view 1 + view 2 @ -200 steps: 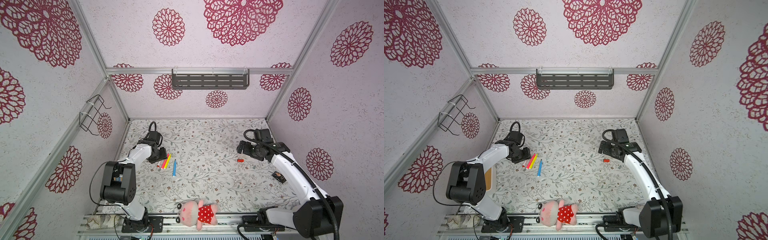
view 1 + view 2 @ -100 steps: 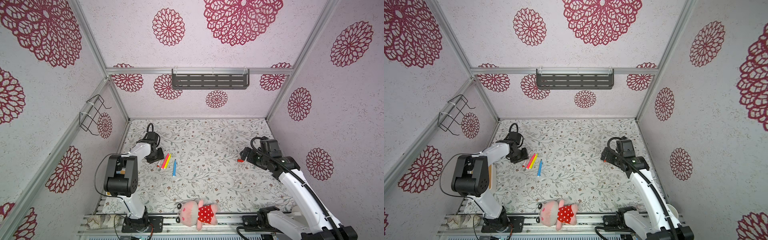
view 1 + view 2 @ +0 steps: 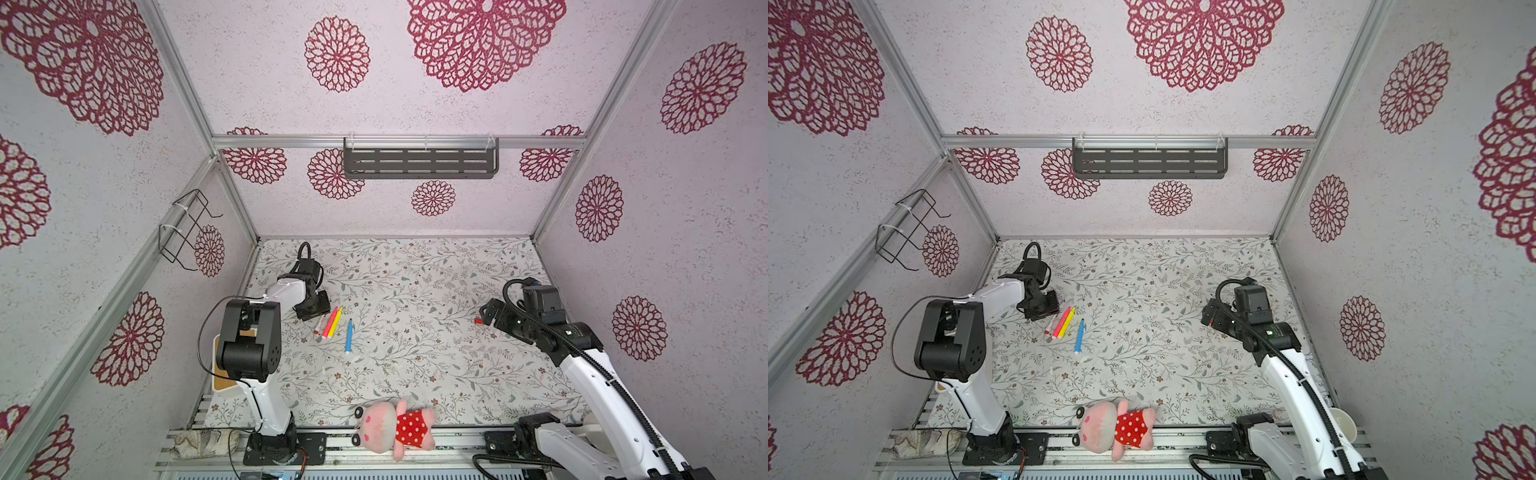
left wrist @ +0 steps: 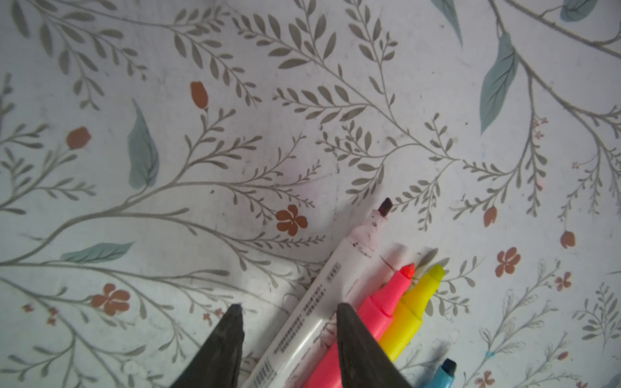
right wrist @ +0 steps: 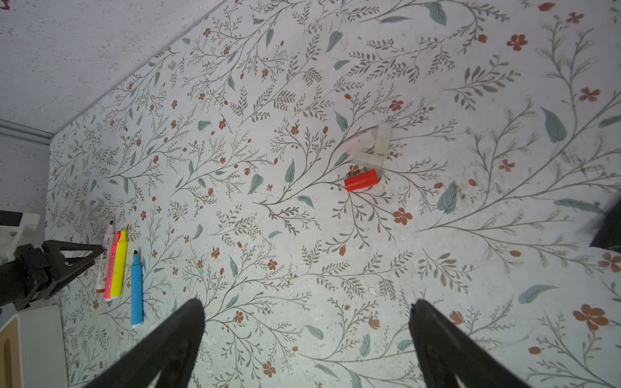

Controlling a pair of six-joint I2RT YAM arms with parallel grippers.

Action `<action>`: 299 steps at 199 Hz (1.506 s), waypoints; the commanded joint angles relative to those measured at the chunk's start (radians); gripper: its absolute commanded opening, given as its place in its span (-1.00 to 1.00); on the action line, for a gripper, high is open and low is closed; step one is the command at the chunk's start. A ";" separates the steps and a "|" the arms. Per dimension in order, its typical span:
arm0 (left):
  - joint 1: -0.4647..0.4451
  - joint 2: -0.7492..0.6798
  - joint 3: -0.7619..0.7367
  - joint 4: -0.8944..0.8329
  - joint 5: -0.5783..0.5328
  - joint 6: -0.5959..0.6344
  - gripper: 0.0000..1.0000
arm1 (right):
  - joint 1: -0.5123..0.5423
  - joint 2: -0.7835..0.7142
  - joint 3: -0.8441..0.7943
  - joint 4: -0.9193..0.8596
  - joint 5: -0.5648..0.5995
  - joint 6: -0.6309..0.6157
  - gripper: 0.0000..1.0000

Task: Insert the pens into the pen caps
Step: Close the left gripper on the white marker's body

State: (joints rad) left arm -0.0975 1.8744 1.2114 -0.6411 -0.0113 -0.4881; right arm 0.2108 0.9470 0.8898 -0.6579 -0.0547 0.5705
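Narrowed since before, left gripper (image 4: pixel 288 307) straddles white pen (image 4: pixel 339 268), jaws unclenched; right gripper (image 5: pixel 306 302), well apart from that pen, gapes.

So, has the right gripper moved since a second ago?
Yes. In a top view the right gripper has come toward the near edge of the table: earlier it was beyond the red cap, now it appears right beside it.

Both top views look down on my whole tabletop (image 3: pixel 415 291); left wrist camera sits close, right wrist farther, both seeing the pens (image 4: pixel 383 302).
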 commanded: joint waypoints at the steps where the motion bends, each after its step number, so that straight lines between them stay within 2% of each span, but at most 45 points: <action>1: -0.023 0.009 0.002 -0.017 -0.024 0.006 -0.06 | 0.004 -0.020 0.006 0.023 0.005 0.020 0.96; 93: -0.044 -0.006 -0.079 0.000 -0.056 -0.024 -0.17 | 0.005 -0.041 -0.015 0.049 0.002 0.034 0.95; 174: -0.061 0.023 -0.073 -0.002 -0.038 -0.022 -0.53 | 0.005 -0.042 -0.006 0.039 0.005 0.033 0.95; 197: -0.064 0.014 -0.085 0.010 -0.035 -0.020 -0.77 | 0.005 -0.040 -0.005 0.034 0.003 0.031 0.95; 210: -0.064 -0.006 -0.096 0.023 -0.042 -0.022 -0.82 | 0.005 -0.037 -0.007 0.034 -0.002 0.031 0.95; 259: -0.064 -0.077 -0.061 -0.026 -0.091 -0.013 -0.84 | 0.005 -0.038 -0.005 0.046 -0.050 0.023 0.93; 299: -0.075 -0.211 -0.063 -0.036 -0.054 -0.004 -0.84 | 0.006 -0.034 0.009 0.058 -0.150 -0.022 0.89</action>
State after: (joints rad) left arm -0.1558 1.7721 1.1404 -0.6708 -0.0845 -0.5011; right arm 0.2108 0.9253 0.8719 -0.6235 -0.1280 0.5781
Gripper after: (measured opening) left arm 0.169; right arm 0.952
